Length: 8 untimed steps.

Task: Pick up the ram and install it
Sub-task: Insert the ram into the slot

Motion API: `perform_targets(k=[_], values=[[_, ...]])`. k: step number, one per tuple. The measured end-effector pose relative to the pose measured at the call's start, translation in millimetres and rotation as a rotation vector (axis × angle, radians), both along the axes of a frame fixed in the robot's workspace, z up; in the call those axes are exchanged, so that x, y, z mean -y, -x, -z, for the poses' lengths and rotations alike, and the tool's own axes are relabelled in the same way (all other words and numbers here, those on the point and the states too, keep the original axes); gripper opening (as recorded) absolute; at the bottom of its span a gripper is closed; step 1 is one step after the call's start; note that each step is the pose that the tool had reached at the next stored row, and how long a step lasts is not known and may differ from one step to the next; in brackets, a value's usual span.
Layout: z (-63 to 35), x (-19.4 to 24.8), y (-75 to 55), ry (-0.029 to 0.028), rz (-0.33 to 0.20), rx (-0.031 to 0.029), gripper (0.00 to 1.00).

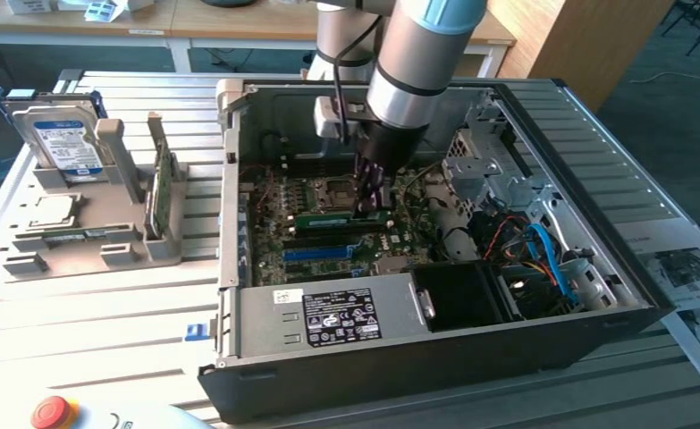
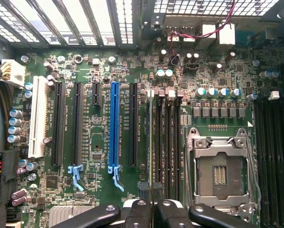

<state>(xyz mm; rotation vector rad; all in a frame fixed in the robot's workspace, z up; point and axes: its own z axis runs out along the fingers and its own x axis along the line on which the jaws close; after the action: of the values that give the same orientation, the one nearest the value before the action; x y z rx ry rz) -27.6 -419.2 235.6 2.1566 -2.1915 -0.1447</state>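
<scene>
The ram [image 2: 151, 142] is pinched edge-on between nearly closed fingers [image 2: 139, 214]. It is held along the motherboard's [image 2: 95, 133] black memory slots [image 2: 166, 142].

An open computer case [image 1: 445, 362] sat on the slatted table [image 1: 88, 308], its motherboard [image 2: 218, 64] showing a blue slot [image 2: 114, 126] and a CPU socket [image 2: 220, 173]. At the exterior view's left, a grey holder [image 1: 88, 250] carried a hard drive [image 1: 61, 134] and an upright green card [image 1: 159, 189].

The ram [image 1: 328, 217] and motherboard [image 2: 218, 71] are green; one slot [image 2: 114, 126] is blue.
</scene>
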Motion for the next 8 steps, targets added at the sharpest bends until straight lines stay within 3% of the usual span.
perform_targets(k=[8], values=[[0.0, 0.8, -1.2, 0.0000, 0.000, -0.0001, 0.12]])
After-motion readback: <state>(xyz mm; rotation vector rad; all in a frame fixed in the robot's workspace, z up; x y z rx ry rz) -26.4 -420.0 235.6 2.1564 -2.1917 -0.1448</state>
